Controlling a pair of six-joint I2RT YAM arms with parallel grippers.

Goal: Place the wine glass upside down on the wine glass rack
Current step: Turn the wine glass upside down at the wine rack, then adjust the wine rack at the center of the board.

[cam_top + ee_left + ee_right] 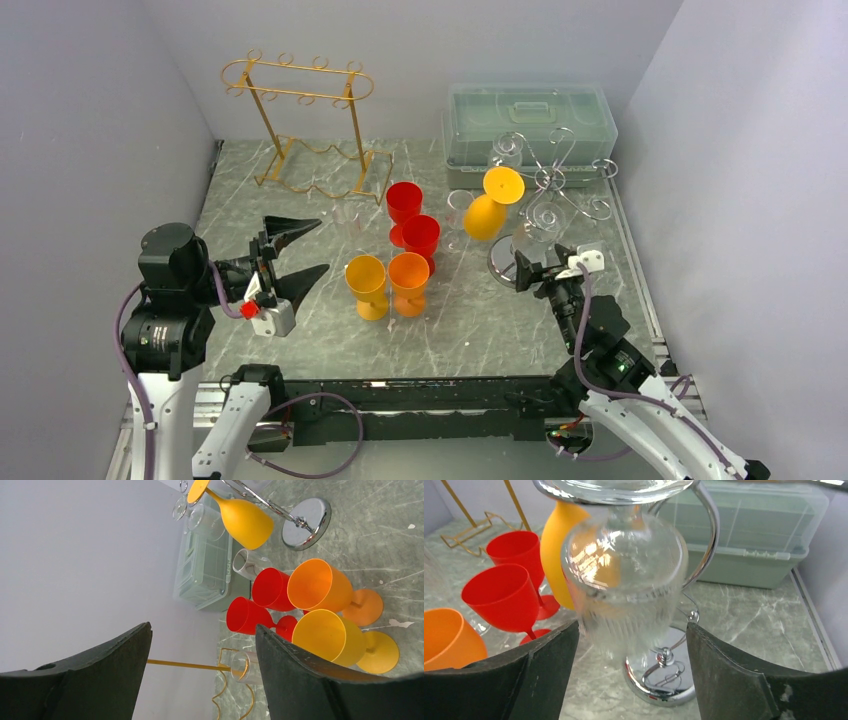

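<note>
The hanging step looks all but done. The clear wine glass hangs bowl-down from a hook of the chrome rack, directly between the fingers of the right claw, which stand spread on either side of it. The wrist view is slightly blurred, so one finger may be brushing the bowl, but the glass does not look pinched. The next move calls for drawing the claw straight back and level, without nudging the bowl or the yellow goblet hanging just beyond it to the left. The left claw is spread and empty, well apart. Ahead of the right claw lies grey marbled worktop, with a lidded plastic box at the back and pale walls around.
</note>
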